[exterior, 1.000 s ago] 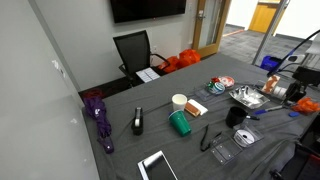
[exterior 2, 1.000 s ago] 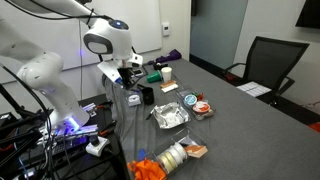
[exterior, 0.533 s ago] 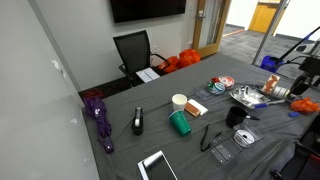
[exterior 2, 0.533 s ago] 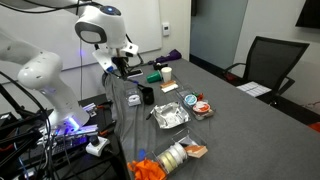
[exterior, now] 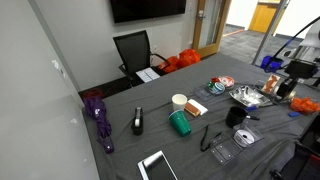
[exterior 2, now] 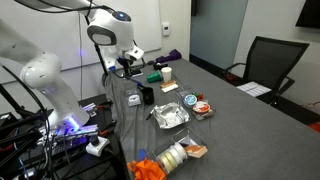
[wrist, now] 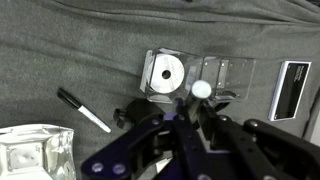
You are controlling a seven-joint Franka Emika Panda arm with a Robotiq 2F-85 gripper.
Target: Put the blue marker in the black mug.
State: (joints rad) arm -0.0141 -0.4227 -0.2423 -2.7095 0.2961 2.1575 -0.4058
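Observation:
My gripper (wrist: 196, 108) is shut on the blue marker (wrist: 203, 89), whose pale round end shows between the fingers. It hangs above the table in both exterior views (exterior: 297, 70) (exterior 2: 125, 68). The black mug (exterior: 236, 115) (exterior 2: 145, 96) stands on the grey table, below the gripper. In the wrist view the mug (wrist: 130, 112) is partly hidden behind the fingers, a little left of them.
A dark pen (wrist: 83, 110) lies left of the mug. A clear disc case (wrist: 167, 75) (exterior: 243, 137) lies beyond it. A foil tray (exterior: 245, 96) (exterior 2: 170, 115), a green cup (exterior: 180, 123), a white paper cup (exterior: 179, 101) and a purple umbrella (exterior: 98, 115) are on the table.
My gripper has risen from the table and shifted sideways with the marker in it. The mug and the other objects have not moved.

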